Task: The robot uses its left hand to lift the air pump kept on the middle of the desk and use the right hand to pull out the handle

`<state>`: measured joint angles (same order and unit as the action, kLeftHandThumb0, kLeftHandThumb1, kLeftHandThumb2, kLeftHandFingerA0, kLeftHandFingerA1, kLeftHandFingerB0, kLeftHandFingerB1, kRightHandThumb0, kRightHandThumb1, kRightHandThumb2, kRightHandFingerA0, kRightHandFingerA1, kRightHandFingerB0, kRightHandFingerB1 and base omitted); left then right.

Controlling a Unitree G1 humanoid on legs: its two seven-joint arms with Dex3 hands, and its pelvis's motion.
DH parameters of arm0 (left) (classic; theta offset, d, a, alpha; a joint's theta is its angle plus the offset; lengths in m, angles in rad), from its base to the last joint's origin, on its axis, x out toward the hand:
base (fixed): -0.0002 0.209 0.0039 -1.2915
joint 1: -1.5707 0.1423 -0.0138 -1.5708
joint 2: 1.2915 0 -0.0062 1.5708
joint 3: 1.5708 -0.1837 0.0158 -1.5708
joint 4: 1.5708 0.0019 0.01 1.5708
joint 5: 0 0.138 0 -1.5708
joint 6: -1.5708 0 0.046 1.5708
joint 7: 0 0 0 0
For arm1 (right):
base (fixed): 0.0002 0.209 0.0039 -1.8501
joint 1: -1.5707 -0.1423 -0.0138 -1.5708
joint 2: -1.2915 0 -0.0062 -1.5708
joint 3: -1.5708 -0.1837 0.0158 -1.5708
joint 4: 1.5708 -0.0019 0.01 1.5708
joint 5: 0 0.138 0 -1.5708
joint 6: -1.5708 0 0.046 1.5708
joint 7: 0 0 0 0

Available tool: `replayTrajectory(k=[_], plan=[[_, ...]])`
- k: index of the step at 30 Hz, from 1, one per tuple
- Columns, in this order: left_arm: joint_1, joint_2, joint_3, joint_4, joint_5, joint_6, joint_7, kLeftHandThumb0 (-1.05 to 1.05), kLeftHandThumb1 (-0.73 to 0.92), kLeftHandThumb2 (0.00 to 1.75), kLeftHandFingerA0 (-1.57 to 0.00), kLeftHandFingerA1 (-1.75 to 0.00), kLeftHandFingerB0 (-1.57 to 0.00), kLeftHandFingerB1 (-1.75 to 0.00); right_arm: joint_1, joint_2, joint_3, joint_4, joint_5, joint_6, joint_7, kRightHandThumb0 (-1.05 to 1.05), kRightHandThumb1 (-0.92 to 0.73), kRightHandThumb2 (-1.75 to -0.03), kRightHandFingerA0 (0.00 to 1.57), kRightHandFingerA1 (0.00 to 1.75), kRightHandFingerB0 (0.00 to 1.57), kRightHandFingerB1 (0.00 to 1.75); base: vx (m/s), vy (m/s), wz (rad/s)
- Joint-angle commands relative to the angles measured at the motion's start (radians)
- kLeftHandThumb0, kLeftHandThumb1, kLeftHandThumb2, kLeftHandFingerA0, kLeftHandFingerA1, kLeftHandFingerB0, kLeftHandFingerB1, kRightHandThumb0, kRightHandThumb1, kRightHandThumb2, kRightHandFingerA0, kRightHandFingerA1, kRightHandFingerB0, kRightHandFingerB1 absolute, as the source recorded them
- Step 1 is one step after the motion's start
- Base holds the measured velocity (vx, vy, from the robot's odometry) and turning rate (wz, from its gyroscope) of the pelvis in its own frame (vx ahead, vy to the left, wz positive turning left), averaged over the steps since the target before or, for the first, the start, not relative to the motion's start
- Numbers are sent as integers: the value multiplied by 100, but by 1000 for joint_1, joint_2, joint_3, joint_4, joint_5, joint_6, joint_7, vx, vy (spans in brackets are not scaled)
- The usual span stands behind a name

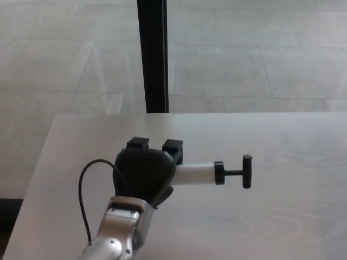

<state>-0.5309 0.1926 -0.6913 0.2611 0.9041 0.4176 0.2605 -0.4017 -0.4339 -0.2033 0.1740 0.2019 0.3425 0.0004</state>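
Observation:
My left hand (pixel 145 172) is closed around the air pump (pixel 195 174), holding it above the desk (pixel 282 216) with the pump lying sideways. The pump's white cylinder sticks out to the right of the hand and ends in a black collar. A thin rod leads from the collar to the black T-handle (pixel 246 171), which points right and is only slightly out. The hand covers the pump's left end. My silver left forearm (pixel 116 238) rises from the bottom edge, with a black cable (pixel 82 200) looping beside it. My right hand does not show.
The pale wooden desk fills the lower half, its far edge (pixel 217 114) running across the middle and its left edge (pixel 32 184) slanting down. A black vertical post (pixel 153 54) stands behind the desk on a tiled floor.

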Motion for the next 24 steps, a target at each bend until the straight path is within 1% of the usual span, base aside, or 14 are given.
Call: replayTrajectory(k=[1, 2, 3, 6, 8, 9, 12, 13, 14, 18, 19, 21, 22, 24], plan=[[-121, 114, 62, 4, -29, -257, 28, -21, 61, 81, -90, -163, -81, -127, 3, 12, 141, -138, -35, 149, 80, -51, -63, -59, 77, 72, 48, 44, 0, 0, 0], [-126, 117, 61, 3, -26, -253, 16, -24, 65, 78, -82, -162, -80, -118, -3, 17, 155, -144, -40, 162, 73, -52, -62, -58, 77, 71, 49, 43, 0, 0, 0], [-133, 118, 64, 14, -26, -262, 31, -25, 62, 78, -86, -155, -85, -111, -18, 30, 178, -156, -42, 186, 64, -52, -61, -58, 77, 71, 49, 43, 0, 0, 0], [-134, 104, 79, 38, -44, -287, 63, -25, 59, 80, -88, -155, -87, -117, -39, 44, 224, -165, -52, 212, 63, -51, -62, -59, 75, 69, 50, 43, 0, 0, 0], [-119, 97, 68, 27, -27, -274, 54, -22, 62, 78, -82, -164, -75, -133, -28, 58, 258, -171, -58, 199, 72, -52, -62, -59, 74, 70, 50, 44, 0, 0, 0], [-122, 94, 66, 37, -25, -282, 60, -26, 64, 73, -81, -165, -81, -109, -32, 57, 279, -173, -65, 204, 84, -53, -63, -59, 73, 70, 48, 42, 0, 0, 0], [-111, 90, 63, 28, -25, -286, 25, -24, 67, 72, -78, -158, -83, -97, -25, 75, 310, -179, -65, 199, 95, -55, -61, -58, 67, 70, 46, 42, 0, 0, 0], [-110, 86, 62, 34, -21, -286, 26, -24, 67, 72, -79, -154, -84, -94, -29, 77, 326, -183, -71, 204, 100, -56, -47, -86, 64, 74, 36, 53, 0, 0, 0], [-109, 83, 63, 38, -21, -289, 29, -24, 67, 72, -79, -154, -84, -94, -32, 78, 333, -185, -73, 210, 103, -56, -47, -86, 64, 74, 36, 53, 0, 0, 0], [-90, 64, 61, 62, 9, -286, 82, -20, 63, 75, -81, -154, -84, -96, -58, 60, 400, -172, -77, 201, 197, -59, -42, -79, 58, 77, 24, 46, 0, 0, 0], [-88, 62, 63, 65, 9, -292, 91, -20, 61, 72, -84, -157, -85, -109, -64, 58, 409, -171, -77, 208, 212, -51, -50, -55, 56, 75, 29, 34, 0, 0, 0], [-84, 55, 64, 70, 14, -288, 97, -21, 64, 70, -78, -159, -81, -105, -70, 61, 434, -172, -91, 208, 226, -47, -45, -54, 55, 71, 29, 33, 0, 0, 0], [-84, 49, 68, 68, 12, -280, 86, -21, 66, 70, -78, -161, -78, -113, -67, 69, 435, -175, -93, 206, 223, -45, -44, -53, 54, 71, 30, 33, 0, 0, 0], [-84, 43, 70, 70, 13, -286, 88, -21, 65, 69, -78, -159, -80, -99, -67, 85, 440, -170, -99, 196, 218, -46, -44, -54, 53, 75, 32, 35, 0, 0, 0]])
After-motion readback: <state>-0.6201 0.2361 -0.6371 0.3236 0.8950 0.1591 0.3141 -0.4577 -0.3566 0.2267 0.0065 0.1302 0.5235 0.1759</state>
